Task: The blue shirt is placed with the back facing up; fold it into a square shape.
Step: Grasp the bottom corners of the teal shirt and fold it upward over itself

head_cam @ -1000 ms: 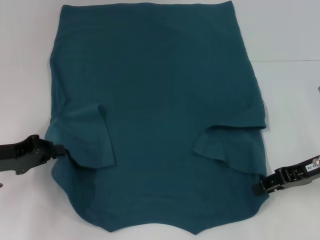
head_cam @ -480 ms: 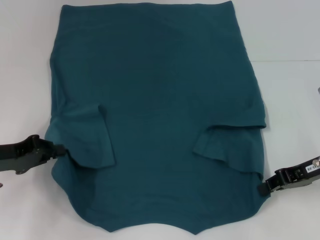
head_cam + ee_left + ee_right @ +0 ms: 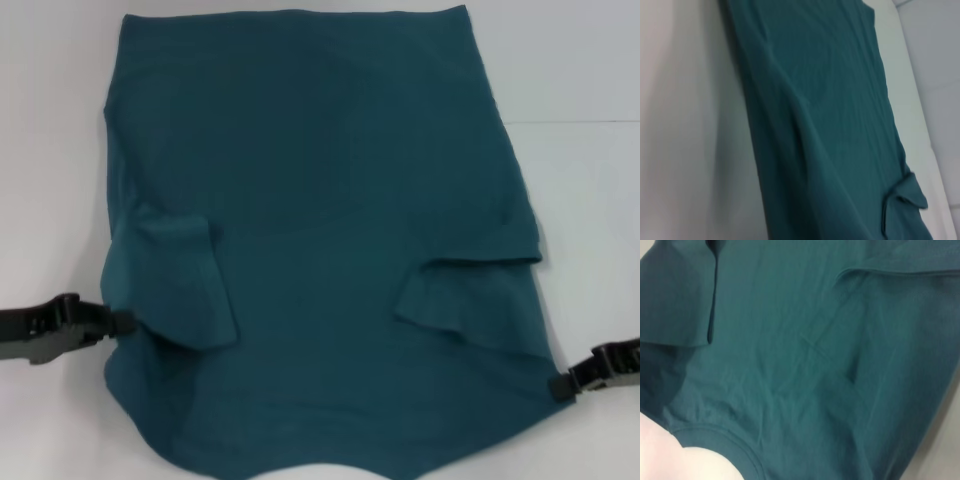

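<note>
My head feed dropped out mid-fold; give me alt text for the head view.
A dark teal-blue short-sleeved cotton T-shirt lies spread plain side up on a white table, both sleeves folded inward. The left gripper and right gripper meet its near side edges.

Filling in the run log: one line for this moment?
blue shirt: flat, plain side up, sleeves folded in | left gripper: at left edge | right gripper: at right edge | table
</note>
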Controlling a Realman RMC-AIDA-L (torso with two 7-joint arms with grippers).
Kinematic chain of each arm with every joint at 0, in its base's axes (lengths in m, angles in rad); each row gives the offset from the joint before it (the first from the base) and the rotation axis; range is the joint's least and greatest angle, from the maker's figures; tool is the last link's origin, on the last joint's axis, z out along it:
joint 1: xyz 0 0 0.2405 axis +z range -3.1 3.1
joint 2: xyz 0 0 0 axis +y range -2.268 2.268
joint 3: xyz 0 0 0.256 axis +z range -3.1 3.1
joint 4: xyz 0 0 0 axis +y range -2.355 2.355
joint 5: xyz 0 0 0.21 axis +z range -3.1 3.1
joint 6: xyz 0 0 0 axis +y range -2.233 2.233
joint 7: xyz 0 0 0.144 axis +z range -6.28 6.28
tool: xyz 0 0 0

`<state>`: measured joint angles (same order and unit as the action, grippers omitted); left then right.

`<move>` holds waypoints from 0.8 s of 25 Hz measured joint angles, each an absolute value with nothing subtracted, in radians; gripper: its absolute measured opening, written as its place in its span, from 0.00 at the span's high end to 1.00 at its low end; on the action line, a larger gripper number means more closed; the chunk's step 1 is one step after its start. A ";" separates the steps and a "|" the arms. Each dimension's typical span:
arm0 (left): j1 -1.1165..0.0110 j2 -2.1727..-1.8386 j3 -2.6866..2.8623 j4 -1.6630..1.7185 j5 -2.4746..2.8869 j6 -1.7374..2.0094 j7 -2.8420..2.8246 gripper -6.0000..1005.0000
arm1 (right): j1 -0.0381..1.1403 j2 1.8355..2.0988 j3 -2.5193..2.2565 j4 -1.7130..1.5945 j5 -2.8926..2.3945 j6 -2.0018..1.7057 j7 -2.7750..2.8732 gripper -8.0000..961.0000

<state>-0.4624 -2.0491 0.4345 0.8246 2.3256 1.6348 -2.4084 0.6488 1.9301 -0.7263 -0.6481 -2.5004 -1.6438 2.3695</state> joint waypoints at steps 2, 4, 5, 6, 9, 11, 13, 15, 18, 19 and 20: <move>-0.456 -2.047 0.435 0.836 2.339 1.656 -2.400 0.96 | 0.637 1.923 -0.727 -0.649 -2.502 -1.665 2.364 0.94; -0.449 -2.047 0.436 0.851 2.363 1.677 -2.395 0.96 | 0.629 1.919 -0.731 -0.649 -2.503 -1.684 2.361 0.94; -0.446 -2.046 0.436 0.857 2.375 1.690 -2.390 0.96 | 0.624 1.917 -0.733 -0.649 -2.504 -1.695 2.359 0.94; -0.442 -2.046 0.435 0.861 2.385 1.706 -2.381 0.96 | 0.619 1.916 -0.734 -0.649 -2.504 -1.711 2.356 0.93; -0.431 -2.044 0.434 0.870 2.404 1.749 -2.354 0.96 | 0.604 1.916 -0.734 -0.649 -2.506 -1.760 2.342 0.93; -0.420 -2.043 0.432 0.878 2.417 1.775 -2.340 0.96 | 0.596 1.916 -0.734 -0.649 -2.515 -1.785 2.332 0.93; -0.411 -2.043 0.430 0.885 2.424 1.790 -2.334 0.96 | 0.590 1.916 -0.730 -0.649 -2.532 -1.795 2.330 0.92; -0.409 -2.043 0.430 0.888 2.426 1.795 -2.333 0.96 | 0.588 1.915 -0.723 -0.649 -2.538 -1.791 2.330 0.92; -0.426 -2.040 0.426 0.887 2.422 1.800 -2.336 0.96 | 0.594 1.914 -0.691 -0.649 -2.527 -1.768 2.325 0.91; -0.437 -2.038 0.422 0.885 2.414 1.792 -2.340 0.96 | 0.599 1.915 -0.670 -0.649 -2.522 -1.754 2.324 0.91; -0.450 -2.036 0.415 0.879 2.409 1.781 -2.349 0.96 | 0.605 1.915 -0.648 -0.649 -2.516 -1.741 2.325 0.91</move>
<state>-0.4499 -2.0360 0.4152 0.8793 2.4089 1.7814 -2.3493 0.6049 1.9150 -0.6480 -0.6491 -2.5163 -1.7412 2.3245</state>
